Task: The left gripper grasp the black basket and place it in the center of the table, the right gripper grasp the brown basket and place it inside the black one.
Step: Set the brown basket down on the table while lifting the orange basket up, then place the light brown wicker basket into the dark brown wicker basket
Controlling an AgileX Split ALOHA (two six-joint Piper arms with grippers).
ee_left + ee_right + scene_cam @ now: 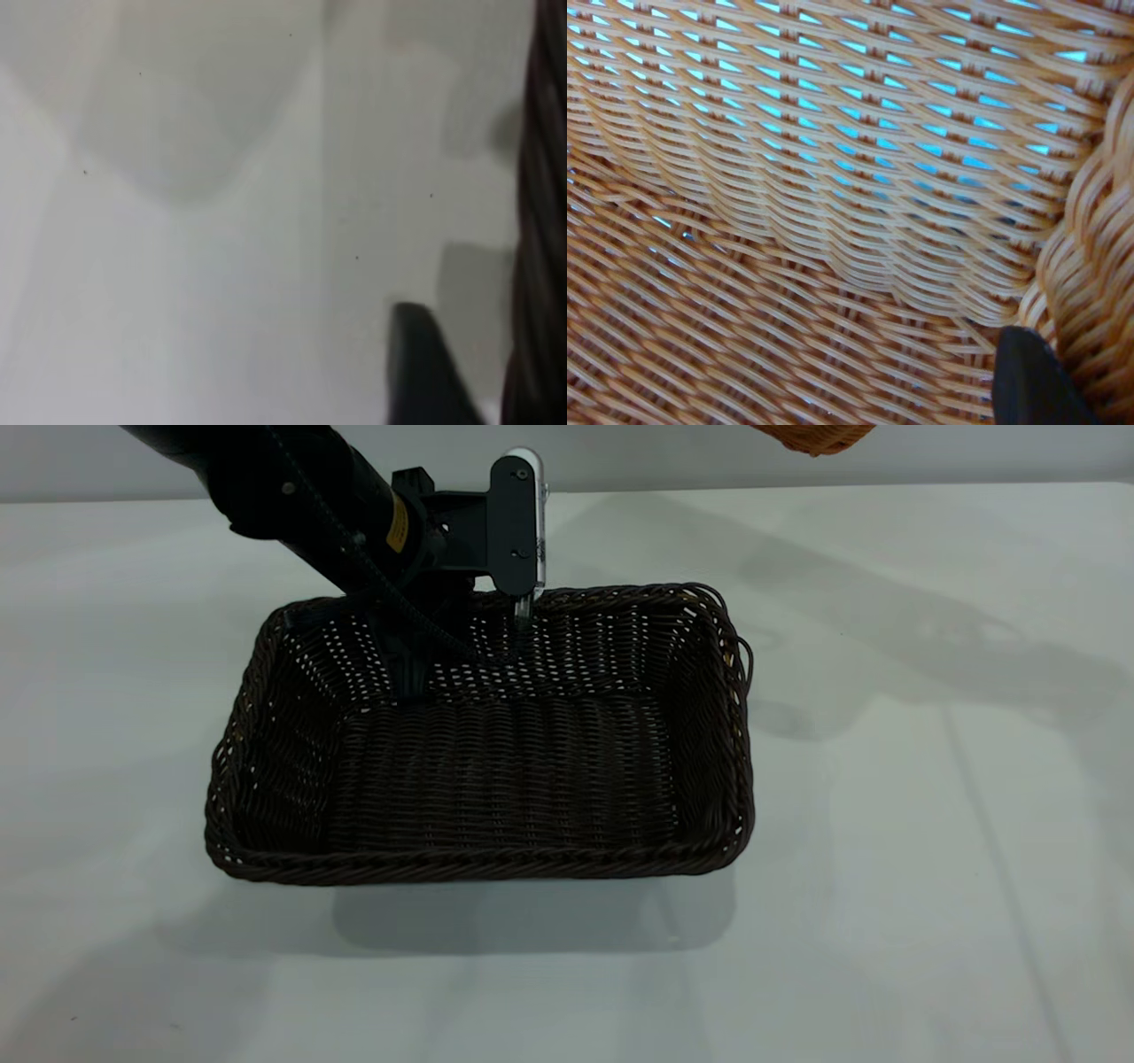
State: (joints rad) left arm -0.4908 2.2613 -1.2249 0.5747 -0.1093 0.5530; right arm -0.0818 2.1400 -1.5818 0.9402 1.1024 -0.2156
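Black basket [483,744] sits mid table [930,868], my left gripper [518,615] opening at its far rim; brown basket [815,436] aloft, right gripper's hold unclear.

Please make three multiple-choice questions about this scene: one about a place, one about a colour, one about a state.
1. Where is the left gripper?
A. At the far rim of the black basket
B. On the bare table at the near edge
C. Out of sight

2. Which colour is the brown basket?
A. Blue
B. Orange-tan
C. White

3. What does the black basket hold?
A. The brown basket
B. Fruit
C. Nothing

Answers: 1 A, the gripper straddles the far rim. 2 B, its weave is orange-tan. 3 C, the basket floor is bare in the exterior view.
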